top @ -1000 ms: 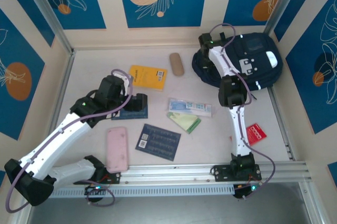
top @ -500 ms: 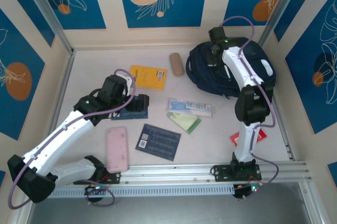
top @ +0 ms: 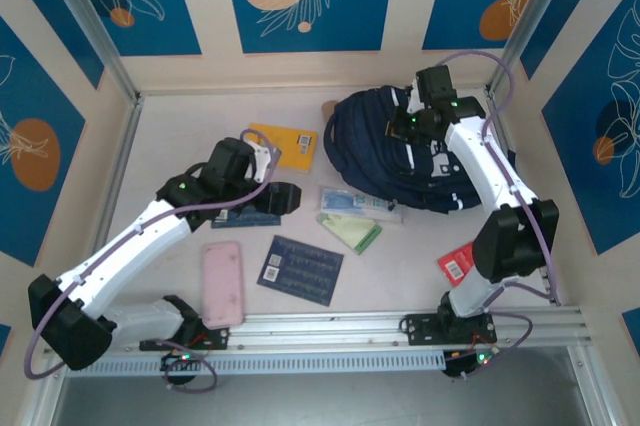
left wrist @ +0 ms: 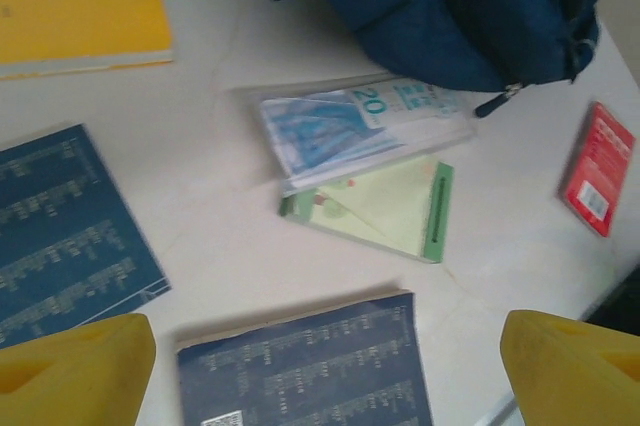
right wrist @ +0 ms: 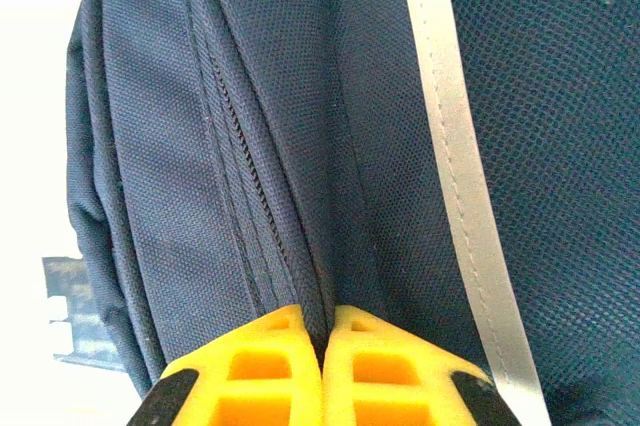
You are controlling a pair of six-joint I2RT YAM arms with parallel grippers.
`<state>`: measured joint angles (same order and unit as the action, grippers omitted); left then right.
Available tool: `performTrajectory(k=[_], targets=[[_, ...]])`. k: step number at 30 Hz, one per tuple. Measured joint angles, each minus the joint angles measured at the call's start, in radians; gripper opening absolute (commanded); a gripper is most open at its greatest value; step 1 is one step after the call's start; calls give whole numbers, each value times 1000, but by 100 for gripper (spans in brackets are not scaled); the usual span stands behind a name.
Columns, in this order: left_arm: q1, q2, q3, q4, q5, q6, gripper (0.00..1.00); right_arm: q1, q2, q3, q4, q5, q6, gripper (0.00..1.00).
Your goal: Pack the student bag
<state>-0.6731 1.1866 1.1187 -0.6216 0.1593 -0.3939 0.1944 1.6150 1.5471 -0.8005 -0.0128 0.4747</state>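
Right gripper [right wrist: 322, 321] pinched shut on a fold of the bag [top: 400, 161], which sits at 1 o'clock | left gripper [top: 285, 196] spread wide, empty, above centre | progress: early, zip looks closed; yellow book [top: 285, 146], blue book [top: 300, 268], pink case [top: 222, 283] and red card [top: 457, 264] all lie outside

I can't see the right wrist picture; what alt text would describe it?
The right gripper, yellow, is shut on a fold of the navy bag beside its zipper. A white stripe runs down the fabric to the right.
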Motion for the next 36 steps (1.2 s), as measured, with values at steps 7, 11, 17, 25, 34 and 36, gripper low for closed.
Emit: performTrajectory(k=[7, 11, 17, 25, 34, 36], targets=[[-85, 41, 66, 8, -6, -7, 79, 18, -48, -98, 68, -133, 85, 0], [-127, 108, 80, 9, -22, -18, 77, 34, -77, -177, 113, -172, 127, 0], [-201, 204, 125, 8, -60, -20, 75, 62, -89, -224, 130, -203, 157, 0], [-203, 154, 100, 3, -171, -38, 75, 201, 24, -217, 106, -79, 99, 1], [-202, 75, 30, -11, -221, -45, 77, 224, 85, -227, 144, -82, 46, 71], [-202, 64, 16, -18, -225, -45, 78, 202, 40, -256, 157, -77, 28, 77]])
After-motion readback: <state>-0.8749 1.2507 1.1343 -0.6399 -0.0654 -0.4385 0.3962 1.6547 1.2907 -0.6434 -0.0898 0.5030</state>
